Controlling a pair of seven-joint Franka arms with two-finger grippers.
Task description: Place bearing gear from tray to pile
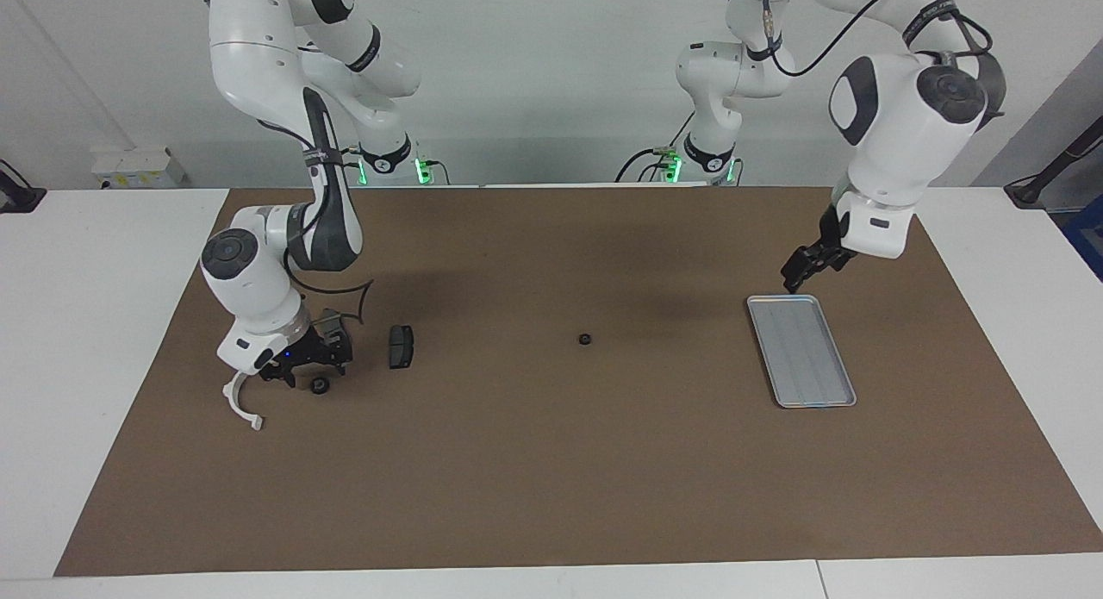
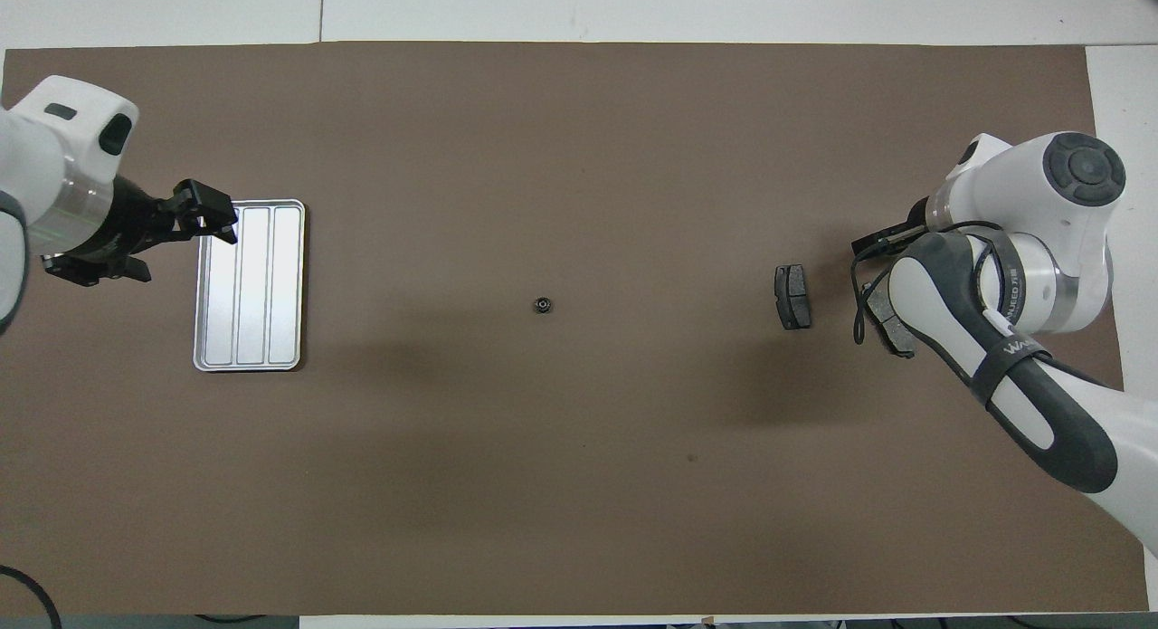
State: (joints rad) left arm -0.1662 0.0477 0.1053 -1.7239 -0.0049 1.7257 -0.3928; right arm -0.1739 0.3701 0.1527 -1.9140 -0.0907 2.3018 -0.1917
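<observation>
In the left part of the facing view the pile is gathered: a white curved bracket [image 1: 240, 404], two dark brake pads [image 1: 401, 346], and a small black gear [image 1: 320, 385] lying on the brown mat [image 1: 551, 478] just beside the right gripper [image 1: 300, 371]. That gripper hangs low over the pile, and it is nearly fully open; the gear looks free of it. At mid-frame a second gear [image 1: 585, 340], a tiny black ring, sits alone, well apart from the pile, so it likely remains to be carried over. At the right the silver ridged tray [image 1: 801, 349] holds nothing. The left gripper [image 1: 794, 276] hovers over the tray's upper edge, fingers parted and empty.
</observation>
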